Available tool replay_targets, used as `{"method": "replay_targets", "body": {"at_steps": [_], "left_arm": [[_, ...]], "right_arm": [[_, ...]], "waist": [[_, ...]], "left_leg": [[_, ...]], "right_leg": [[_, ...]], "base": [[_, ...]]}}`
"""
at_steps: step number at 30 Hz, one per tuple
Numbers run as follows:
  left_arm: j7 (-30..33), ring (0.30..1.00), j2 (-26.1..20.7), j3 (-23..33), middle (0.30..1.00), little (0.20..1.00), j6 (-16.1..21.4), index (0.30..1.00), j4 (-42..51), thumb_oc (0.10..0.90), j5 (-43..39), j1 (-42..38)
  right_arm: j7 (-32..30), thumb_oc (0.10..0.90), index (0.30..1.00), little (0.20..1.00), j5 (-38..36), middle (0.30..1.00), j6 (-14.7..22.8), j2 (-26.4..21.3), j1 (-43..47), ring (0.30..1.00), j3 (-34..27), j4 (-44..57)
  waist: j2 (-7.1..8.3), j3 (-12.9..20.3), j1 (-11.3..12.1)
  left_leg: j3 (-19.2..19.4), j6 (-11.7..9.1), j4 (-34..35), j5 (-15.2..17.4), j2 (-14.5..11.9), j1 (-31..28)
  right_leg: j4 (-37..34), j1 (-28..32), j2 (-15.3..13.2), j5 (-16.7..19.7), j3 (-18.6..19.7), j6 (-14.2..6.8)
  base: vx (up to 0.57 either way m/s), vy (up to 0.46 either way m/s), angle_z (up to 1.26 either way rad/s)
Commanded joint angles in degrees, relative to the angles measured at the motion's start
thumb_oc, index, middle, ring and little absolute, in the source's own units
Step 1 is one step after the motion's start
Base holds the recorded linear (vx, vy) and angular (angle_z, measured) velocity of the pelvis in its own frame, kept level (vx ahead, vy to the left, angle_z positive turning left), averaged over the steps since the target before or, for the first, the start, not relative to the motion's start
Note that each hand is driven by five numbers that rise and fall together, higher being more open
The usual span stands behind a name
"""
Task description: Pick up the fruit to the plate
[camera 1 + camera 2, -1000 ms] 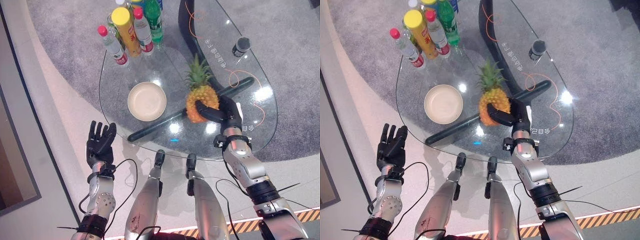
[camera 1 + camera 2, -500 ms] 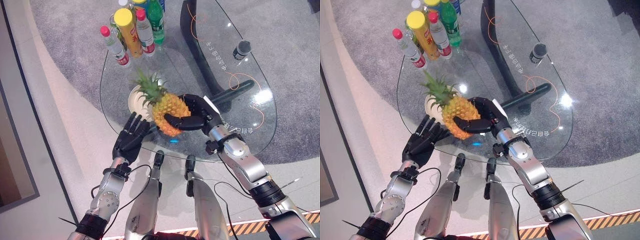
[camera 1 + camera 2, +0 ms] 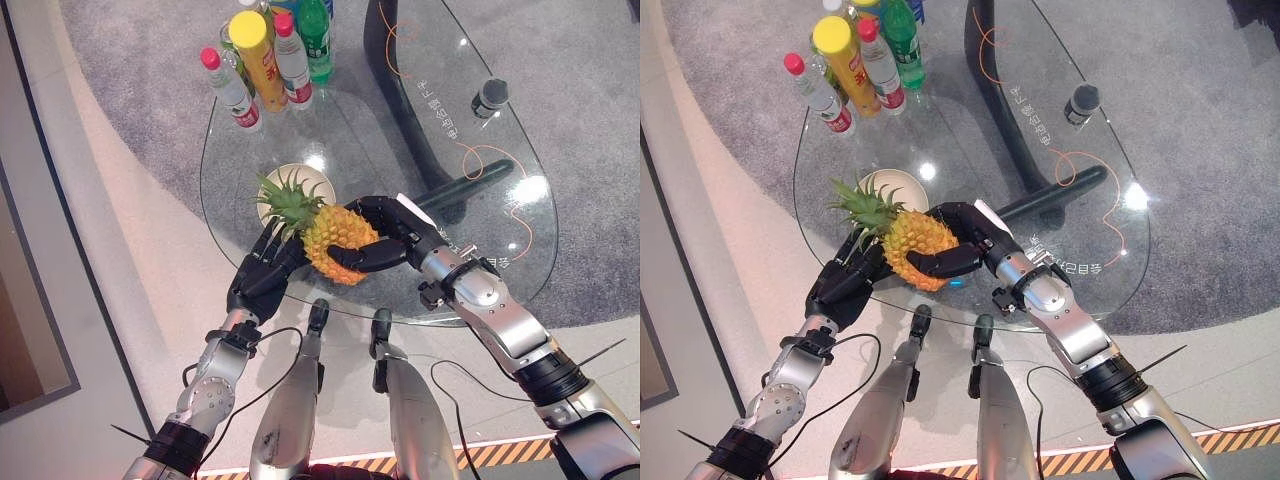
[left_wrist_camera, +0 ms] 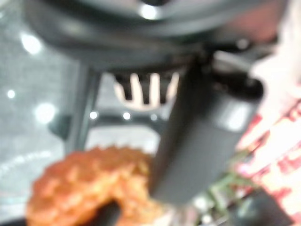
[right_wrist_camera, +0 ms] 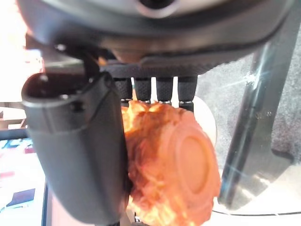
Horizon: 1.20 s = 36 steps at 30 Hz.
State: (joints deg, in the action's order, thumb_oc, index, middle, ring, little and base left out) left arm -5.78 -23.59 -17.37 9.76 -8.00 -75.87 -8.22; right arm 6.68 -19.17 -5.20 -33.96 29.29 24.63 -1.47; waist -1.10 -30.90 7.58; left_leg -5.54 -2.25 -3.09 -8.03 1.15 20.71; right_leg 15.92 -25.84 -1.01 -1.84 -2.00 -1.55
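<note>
Glass table [image 3: 500, 120] is seen from above, a cluster of bottles [image 3: 265, 50] standing at its far left. Held above its near edge, the pineapple [image 3: 335, 240] is gripped by the right hand [image 3: 395, 235], fingers and thumb curled around it, crown tilted left over the cream plate [image 3: 300, 180]. Straight, spread fingers of the left hand [image 3: 262, 275] are placed against the fruit's left side.

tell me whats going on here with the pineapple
The robot's right hand is curled round a pineapple and holds it tilted above the glass table, beside the cream plate. The left hand reaches in with straight fingers at the fruit's leafy end. The pineapple is not yet on the plate.
</note>
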Motion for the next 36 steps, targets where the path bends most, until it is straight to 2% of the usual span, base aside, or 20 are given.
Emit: {"method": "replay_targets", "body": {"at_steps": [1, 5, 9, 18, 21, 24, 27, 33, 34, 36], "left_arm": [[-5.73, 0.9, 0.54, 1.82, 0.9, 0.9, 4.26, 0.9, 14.08, 0.8, -3.52, -3.92], [-7.05, 0.9, 2.04, 1.22, 0.9, 0.9, 2.78, 0.9, 15.06, 0.8, -6.3, -4.47], [-7.64, 0.9, 3.57, 0.2, 0.9, 0.9, 2.11, 0.9, 15.23, 0.8, -5.18, -4.64], [-7.43, 0.9, 5.75, -3.53, 0.9, 0.9, -2.5, 0.9, 15.24, 0.8, -4.28, -4.87], [-6.88, 0.9, 6.09, -4.57, 0.9, 0.9, -3.27, 0.9, 14.66, 0.8, -4.03, -5.05], [-7.03, 0.9, 5.88, -4.82, 0.9, 0.9, -2.96, 0.9, 14.5, 0.8, -3.48, -4.66], [-7.45, 0.9, 5.27, -5.19, 0.9, 0.9, -0.83, 0.9, 14.42, 0.8, -2.03, -4.33], [-6.91, 0.9, 3.51, -4.99, 0.9, 0.9, 1.64, 0.9, 15.03, 0.8, 1.61, -4.02], [-7.1, 0.9, 3.27, -5.05, 0.9, 0.9, 1.97, 0.9, 14.94, 0.8, 1.8, -3.99], [-6.91, 0.9, 3.09, -5.21, 0.9, 0.9, 2.25, 0.9, 15.19, 0.8, 2.55, -3.82]], "right_arm": [[10.21, 0.1, 0.3, 0.2, -0.69, 0.3, 4.83, 1.87, 3.58, 0.3, 7.71, 13.17], [17.43, 0.1, 0.3, 0.2, -2.2, 0.3, 4.54, 3.86, 5.13, 0.3, 10.12, 14.47], [23.01, 0.1, 0.3, 0.2, -4.33, 0.3, 3.31, 5.92, 7.0, 0.3, 12.77, 14.9], [29.31, 0.1, 0.3, 0.2, -7.09, 0.3, 1.82, 12.62, 10.7, 0.3, 16.5, 13.96], [30.98, 0.1, 0.3, 0.2, -7.11, 0.3, 0.82, 13.39, 11.5, 0.3, 17.38, 13.61], [31.95, 0.1, 0.3, 0.2, -7.13, 0.3, -0.52, 13.52, 11.46, 0.3, 18.21, 13.58], [30.49, 0.1, 0.3, 0.2, -7.69, 0.3, -1.79, 13.63, 11.13, 0.3, 19.16, 12.79], [28.39, 0.1, 0.3, 0.2, -8.36, 0.3, -1.95, 13.09, 10.05, 0.3, 19.55, 10.74], [27.81, 0.1, 0.3, 0.2, -8.68, 0.3, -1.83, 13.06, 9.85, 0.3, 19.68, 10.7], [22.24, 0.1, 0.3, 0.2, -10.12, 0.3, -1.28, 13.08, 9.04, 0.3, 19.75, 11.17]], "waist": [[1.7, 1.11, -0.78], [2.19, 1.11, -0.19], [2.27, 1.11, 0.6], [1.72, 1.11, 2.51], [1.52, 1.11, 2.81], [1.36, 1.11, 3.01], [1.09, 1.11, 3.19], [0.67, 1.11, 3.45], [0.64, 1.11, 3.42], [0.45, 1.11, 3.33]], "left_leg": [[-1.47, 2.41, -7.46, 7.24, 5.3, 0.51], [-2.57, 2.3, -7.43, 7.31, 5.46, 0.43], [-3.32, 2.17, -7.74, 7.31, 5.66, 0.41], [-5.11, 2.07, -8.81, 7.57, 6.55, 0.84], [-5.32, 2.07, -8.9, 7.57, 6.72, 0.87], [-5.4, 2.1, -8.77, 7.47, 6.76, 0.79], [-5.45, 2.08, -8.57, 7.34, 6.74, 0.75], [-5.66, 2.07, -8.22, 7.08, 6.7, 0.84], [-5.66, 2.09, -8.21, 7.08, 6.69, 0.93], [-5.87, 2.17, -8.05, 7.0, 6.74, 0.97]], "right_leg": [[-6.43, 5.77, -0.16, 2.75, -2.51, -2.27], [-6.53, 6.04, 0.05, 2.65, -2.5, -2.18], [-6.46, 6.35, 0.04, 2.58, -2.68, -2.02], [-5.95, 6.23, -0.16, 2.37, -3.61, -1.75], [-5.94, 6.22, -0.32, 2.35, -3.88, -1.75], [-5.88, 6.15, -0.32, 2.41, -3.98, -1.77], [-5.93, 6.1, -0.37, 2.48, -4.08, -1.76], [-5.81, 5.79, -0.59, 2.51, -4.45, -1.83], [-5.77, 5.66, -0.56, 2.53, -4.38, -1.85], [-5.77, 5.48, -0.41, 2.61, -4.09, -1.85]], "base": [[0.01, -0.048, 0.13], [0.02, -0.055, 0.1], [0.03, -0.037, 0.03], [0.02, -0.024, 0.08], [0.01, -0.001, 0.03], [0.01, 0.001, 0.03], [0.0, 0.0, 0.0], [0.0, -0.003, 0.02], [0.0, -0.004, 0.06], [0.0, 0.0, 0.06]]}}
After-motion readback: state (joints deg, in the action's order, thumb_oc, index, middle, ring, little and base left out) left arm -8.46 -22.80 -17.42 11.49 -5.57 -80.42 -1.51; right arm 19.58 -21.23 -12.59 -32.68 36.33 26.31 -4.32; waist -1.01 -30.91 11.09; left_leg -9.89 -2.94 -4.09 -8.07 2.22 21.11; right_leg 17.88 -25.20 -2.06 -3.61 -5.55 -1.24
